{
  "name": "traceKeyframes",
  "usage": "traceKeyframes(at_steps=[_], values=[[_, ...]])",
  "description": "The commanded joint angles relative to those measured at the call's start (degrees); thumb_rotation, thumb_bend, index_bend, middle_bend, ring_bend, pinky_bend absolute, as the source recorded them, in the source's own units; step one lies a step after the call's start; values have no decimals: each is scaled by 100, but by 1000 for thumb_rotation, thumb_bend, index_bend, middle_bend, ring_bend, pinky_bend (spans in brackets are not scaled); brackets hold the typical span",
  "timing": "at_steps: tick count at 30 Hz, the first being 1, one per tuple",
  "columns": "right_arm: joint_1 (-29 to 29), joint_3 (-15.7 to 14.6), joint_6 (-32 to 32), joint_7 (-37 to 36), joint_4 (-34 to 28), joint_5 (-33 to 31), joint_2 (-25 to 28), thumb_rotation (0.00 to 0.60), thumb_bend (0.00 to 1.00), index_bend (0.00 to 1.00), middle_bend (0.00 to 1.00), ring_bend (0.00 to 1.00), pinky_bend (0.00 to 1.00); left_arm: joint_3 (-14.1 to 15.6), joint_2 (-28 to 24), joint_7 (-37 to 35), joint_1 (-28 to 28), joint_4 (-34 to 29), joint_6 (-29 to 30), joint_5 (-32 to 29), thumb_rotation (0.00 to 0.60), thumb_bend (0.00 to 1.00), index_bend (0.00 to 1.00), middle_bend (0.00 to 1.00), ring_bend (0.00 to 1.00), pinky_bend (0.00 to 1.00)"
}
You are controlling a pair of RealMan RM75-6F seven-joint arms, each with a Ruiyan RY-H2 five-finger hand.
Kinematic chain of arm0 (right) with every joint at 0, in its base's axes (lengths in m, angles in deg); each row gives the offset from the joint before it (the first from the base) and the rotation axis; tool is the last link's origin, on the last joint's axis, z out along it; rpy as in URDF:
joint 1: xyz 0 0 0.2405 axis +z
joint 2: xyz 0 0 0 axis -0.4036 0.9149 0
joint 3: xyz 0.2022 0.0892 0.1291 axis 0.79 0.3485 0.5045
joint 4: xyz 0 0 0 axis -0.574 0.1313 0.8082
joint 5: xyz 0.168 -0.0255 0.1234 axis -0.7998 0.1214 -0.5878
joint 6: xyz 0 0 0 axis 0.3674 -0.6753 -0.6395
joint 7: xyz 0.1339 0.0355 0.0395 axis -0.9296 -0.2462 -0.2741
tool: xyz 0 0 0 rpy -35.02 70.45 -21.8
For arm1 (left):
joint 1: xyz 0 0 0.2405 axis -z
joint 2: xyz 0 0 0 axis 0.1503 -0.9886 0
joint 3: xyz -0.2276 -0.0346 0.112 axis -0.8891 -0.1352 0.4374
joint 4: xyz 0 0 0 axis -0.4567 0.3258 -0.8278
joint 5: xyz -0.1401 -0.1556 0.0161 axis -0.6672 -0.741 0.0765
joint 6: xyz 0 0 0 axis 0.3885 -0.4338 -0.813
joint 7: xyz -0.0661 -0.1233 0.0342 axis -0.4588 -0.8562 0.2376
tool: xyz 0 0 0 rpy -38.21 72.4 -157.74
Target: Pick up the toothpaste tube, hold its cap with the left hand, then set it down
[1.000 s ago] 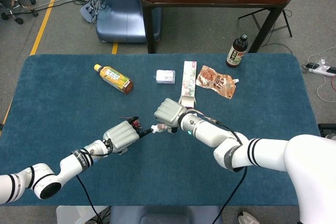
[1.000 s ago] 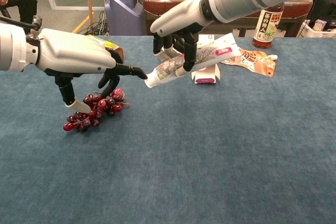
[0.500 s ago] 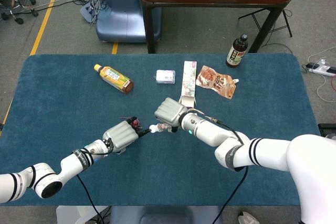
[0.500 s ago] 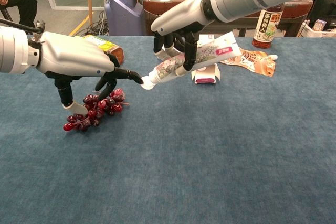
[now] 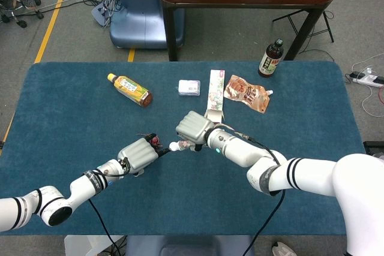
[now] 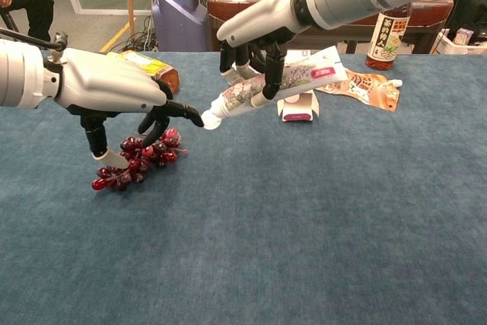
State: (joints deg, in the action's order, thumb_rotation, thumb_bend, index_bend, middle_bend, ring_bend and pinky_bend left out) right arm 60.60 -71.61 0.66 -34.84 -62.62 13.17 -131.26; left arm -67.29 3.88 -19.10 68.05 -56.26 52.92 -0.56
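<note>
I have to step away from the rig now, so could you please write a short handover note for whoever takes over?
Right hand: holds the toothpaste tube off the table, cap end pointing down toward the left hand.
Left hand: above the grapes; one of its fingers touches the cap, but whether the cap is actually gripped cannot be told.
Done: tube picked up and brought to the left hand.
Left: secure the cap hold, then set the tube down on the table.

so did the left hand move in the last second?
Yes. In the chest view the left hand has dipped only slightly, still above the grape bunch, with a fingertip still at the toothpaste tube cap.
</note>
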Motion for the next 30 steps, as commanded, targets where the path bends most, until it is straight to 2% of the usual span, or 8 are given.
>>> traceKeyframes(at_steps=[1,9,18,30], values=[[-62,70,-34,-77,-33,66,43,600,964,809,710,593,386,-3,3,-16,0,-4,20,4,600,222,18,470,407,46],[-269,151,-155,-208,-109,228,124,600,962,809,710,593,386,3,-67,-75,-47,-115,144,73,600,222,17,470,406,46],[-964,83,-609,-531,-247,538,185,600,919,809,710,592,386,53,-548,-275,-397,-414,595,64,600,222,17,470,407,46],[-1880,-128,-1018,-756,249,1291,-291,600,827,809,666,535,396,240,-997,-566,-1092,-767,1262,279,600,222,18,470,406,46]])
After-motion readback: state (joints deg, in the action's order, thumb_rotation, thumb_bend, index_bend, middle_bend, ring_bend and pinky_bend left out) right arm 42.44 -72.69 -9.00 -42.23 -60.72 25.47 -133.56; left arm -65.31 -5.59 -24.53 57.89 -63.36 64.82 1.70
